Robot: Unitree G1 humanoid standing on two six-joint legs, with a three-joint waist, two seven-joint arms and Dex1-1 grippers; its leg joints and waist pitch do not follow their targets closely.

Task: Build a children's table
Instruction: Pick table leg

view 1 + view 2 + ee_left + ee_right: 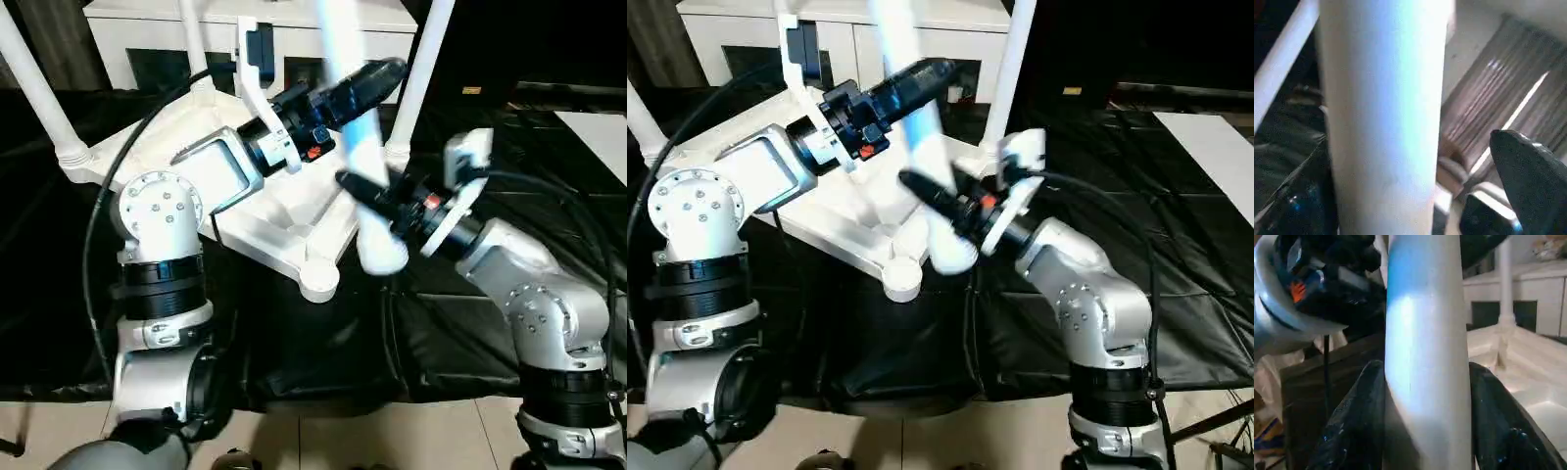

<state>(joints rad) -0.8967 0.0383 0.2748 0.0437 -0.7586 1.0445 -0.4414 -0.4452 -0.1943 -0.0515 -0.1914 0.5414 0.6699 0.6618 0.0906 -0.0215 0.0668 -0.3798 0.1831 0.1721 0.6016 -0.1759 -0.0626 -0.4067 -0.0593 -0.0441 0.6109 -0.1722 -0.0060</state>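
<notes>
From the head views, I have the table top [284, 230] lying upside down on the black-draped bench [470, 323], three legs already standing in their sockets. My right hand [377, 201] clamps the fourth leg [364, 162] near its thick end, just beside the empty near corner socket [319, 277]. My left hand [377, 73] is spread wide around the leg higher up.

Left wrist: the leg runs past one loose finger [1533, 181].

Right wrist: both fingers [1356, 421] press the leg.

I judge the next move is steering that end into the socket. I read no writing.
</notes>
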